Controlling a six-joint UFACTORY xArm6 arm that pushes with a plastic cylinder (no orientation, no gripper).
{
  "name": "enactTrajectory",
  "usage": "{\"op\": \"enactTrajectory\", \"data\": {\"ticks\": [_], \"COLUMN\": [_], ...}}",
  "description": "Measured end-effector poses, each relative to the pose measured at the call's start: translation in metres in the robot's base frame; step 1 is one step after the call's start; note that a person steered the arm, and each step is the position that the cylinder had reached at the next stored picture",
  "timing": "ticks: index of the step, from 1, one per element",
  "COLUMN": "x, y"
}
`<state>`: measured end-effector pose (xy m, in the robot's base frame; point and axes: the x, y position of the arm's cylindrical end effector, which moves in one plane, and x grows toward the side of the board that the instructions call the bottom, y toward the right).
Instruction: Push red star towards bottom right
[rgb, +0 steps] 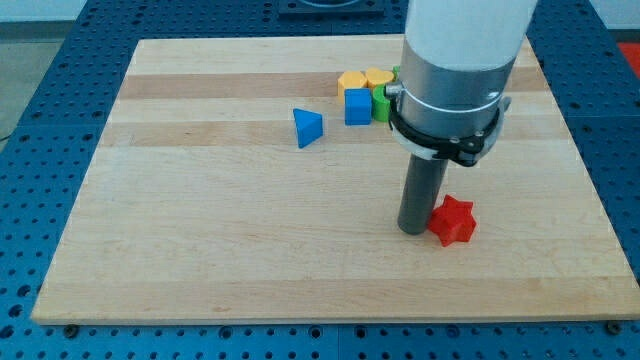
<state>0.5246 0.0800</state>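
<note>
On the pale wooden board (200, 230), which lies over a blue perforated table (60, 70), seven small blocks can be counted: one red star-shaped block (453, 220), two blue ones, two yellow ones and two green ones. Toward the view's lower right sits the red star, alone and well apart from the rest. My tip (413, 230), the lower end of the straight dark rod, stands on the board just at the star's left side, touching it or very nearly so; the rod carries nothing and has nothing that opens or closes. Near the middle of the board, toward the view's top, lies a blue triangular block (308, 127), apart from the others. Further to the view's right, near the top edge, a tight cluster holds the other five: a blue cube (357, 106), a yellow block (351, 79) just above it, a second yellow block with a heart-like outline (378, 77) beside that, and two green blocks (381, 102) partly hidden behind the arm's grey and white body (455, 70), so their shapes cannot be told. No containers appear on the board.
</note>
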Motion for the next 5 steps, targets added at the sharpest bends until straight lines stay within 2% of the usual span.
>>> {"op": "enactTrajectory", "data": {"ticks": [1, 2, 3, 5], "x": [-0.027, -0.031, -0.004, 0.002], "y": [-0.015, -0.002, 0.019, 0.058]}}
